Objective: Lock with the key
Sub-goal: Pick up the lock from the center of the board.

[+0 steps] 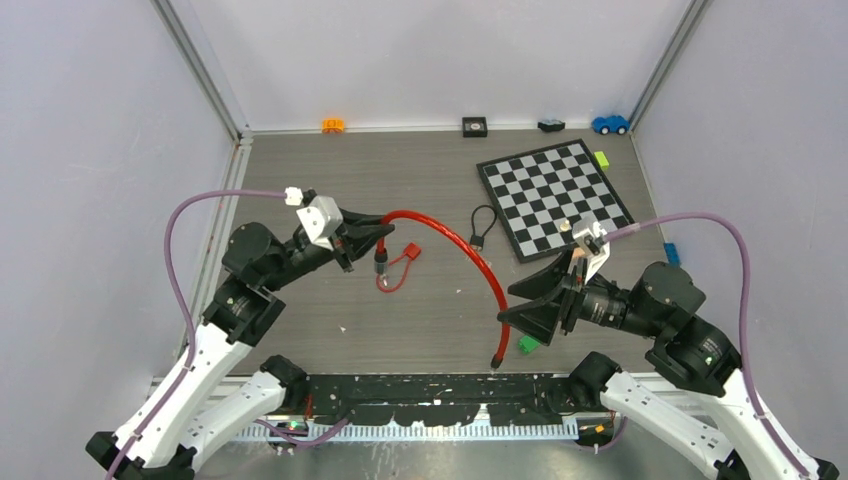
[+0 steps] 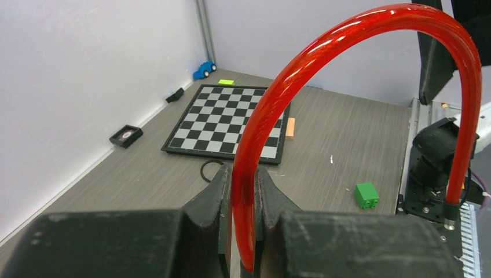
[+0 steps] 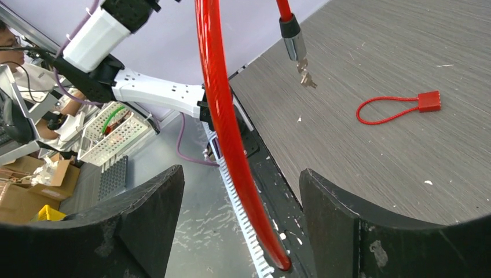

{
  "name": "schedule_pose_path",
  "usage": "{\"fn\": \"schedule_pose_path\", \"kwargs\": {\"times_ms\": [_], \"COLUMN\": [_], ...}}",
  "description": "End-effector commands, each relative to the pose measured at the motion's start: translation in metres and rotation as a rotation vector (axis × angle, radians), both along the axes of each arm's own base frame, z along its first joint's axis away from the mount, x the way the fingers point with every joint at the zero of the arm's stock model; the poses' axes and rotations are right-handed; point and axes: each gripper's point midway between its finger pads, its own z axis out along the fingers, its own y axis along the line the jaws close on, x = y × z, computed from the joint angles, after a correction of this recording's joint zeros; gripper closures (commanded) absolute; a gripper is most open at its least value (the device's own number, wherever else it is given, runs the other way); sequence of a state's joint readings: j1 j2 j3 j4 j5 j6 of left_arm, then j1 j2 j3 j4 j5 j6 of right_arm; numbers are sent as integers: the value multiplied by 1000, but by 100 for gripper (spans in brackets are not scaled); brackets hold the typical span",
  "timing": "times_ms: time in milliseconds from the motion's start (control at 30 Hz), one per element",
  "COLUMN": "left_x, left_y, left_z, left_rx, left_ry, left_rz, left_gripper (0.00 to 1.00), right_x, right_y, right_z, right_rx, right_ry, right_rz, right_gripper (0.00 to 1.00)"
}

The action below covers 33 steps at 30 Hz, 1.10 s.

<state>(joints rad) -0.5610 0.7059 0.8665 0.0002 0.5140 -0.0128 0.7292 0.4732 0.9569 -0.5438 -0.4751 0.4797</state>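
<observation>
Fingers (image 2: pixel 215 200) of the left gripper (image 1: pixel 380 237) clamp the red cable lock (image 1: pixel 470 255) near its keyed end; the right gripper (image 1: pixel 505 303) gapes, straddling the cable without touching it. The ends are apart, so nothing is locked yet. The cable arches left to right over the table (image 1: pixel 420 330), with the key (image 3: pixel 305 79) hanging down and the free tip (image 1: pixel 495 362) pointing down at the near edge.

Pale lavender walls (image 1: pixel 430 60) with grey metal corner posts (image 1: pixel 200 68) enclose a grey wood-grain counter (image 1: pixel 420 180) under even light.
</observation>
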Motion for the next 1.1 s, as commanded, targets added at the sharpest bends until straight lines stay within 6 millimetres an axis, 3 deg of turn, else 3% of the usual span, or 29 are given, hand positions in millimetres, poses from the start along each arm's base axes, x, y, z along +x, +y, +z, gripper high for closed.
{"fn": "schedule_pose_path", "kwargs": {"times_ms": [0,233,367,533,767,833,933,1067], "left_x": [3,6,6,3,-2,-3,-3,-2], "left_y": [9,16,18,18,22,22,23,22], "left_z": [53,82,84,80,85,86,85,74], "left_rx": [-86,-129,-123,-136,-166,-169,-170,-179], "left_ry": [-115,-160,-159,-146,-144,-142,-135,-105], "left_rz": [57,101,110,104,106,105,107,107], "left_gripper": [100,100,100,100,100,100,100,100], "right_x": [1,10,14,20,35,37,42,45], "right_y": [4,8,5,1,7,9,9,2], "right_z": [-3,-36,-46,-54,-45,-43,-40,-21], "right_rx": [12,-40,-57,-83,-32,-28,-32,-8], "right_ry": [-68,-56,-63,-82,-137,-145,-167,-248], "right_rz": [25,19,-7,-47,-84,-84,-103,-140], "right_gripper": [24,38,56,51,54,62,88,92]}}
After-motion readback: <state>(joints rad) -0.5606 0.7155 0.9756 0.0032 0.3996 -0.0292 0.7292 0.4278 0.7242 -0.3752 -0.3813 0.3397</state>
